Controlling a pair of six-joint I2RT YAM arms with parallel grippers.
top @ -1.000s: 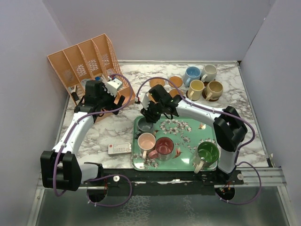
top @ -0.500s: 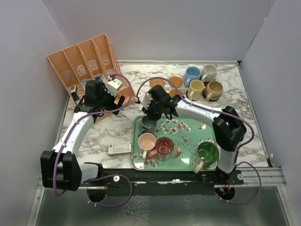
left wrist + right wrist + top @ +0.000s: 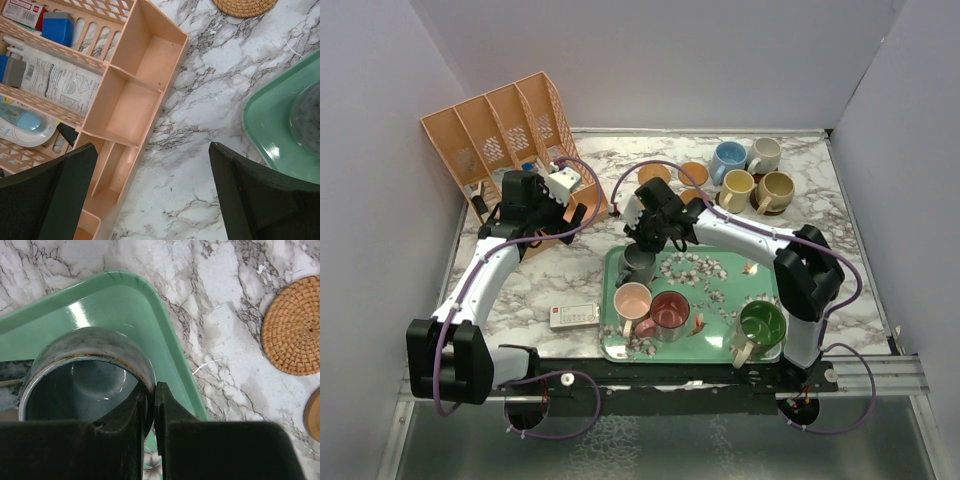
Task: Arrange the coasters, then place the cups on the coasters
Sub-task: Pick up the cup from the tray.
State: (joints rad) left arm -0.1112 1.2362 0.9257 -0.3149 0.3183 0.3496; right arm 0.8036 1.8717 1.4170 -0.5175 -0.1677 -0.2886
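Observation:
A grey cup (image 3: 638,263) (image 3: 85,375) stands in the far left corner of the green floral tray (image 3: 610,350) (image 3: 165,340). My right gripper (image 3: 642,250) (image 3: 151,390) is shut on its rim, one finger inside and one outside. A pink cup (image 3: 632,300), a dark red cup (image 3: 670,312) and a green cup (image 3: 761,323) also stand on the tray. Blue (image 3: 728,157), pale grey (image 3: 764,152), yellow (image 3: 737,186) and tan (image 3: 775,190) cups sit at the back right. Bare coasters (image 3: 654,175) (image 3: 693,172) lie behind the tray; a woven coaster (image 3: 292,332) shows beside it. My left gripper (image 3: 565,215) (image 3: 152,195) hangs open over bare marble.
An orange desk organizer (image 3: 505,135) (image 3: 135,100) holding small packets stands at the back left, right beside my left gripper. A white remote-like box (image 3: 573,316) lies left of the tray. Purple walls enclose the table on three sides.
My right gripper's jaws have closed onto the grey cup's rim. The left arm has not moved.

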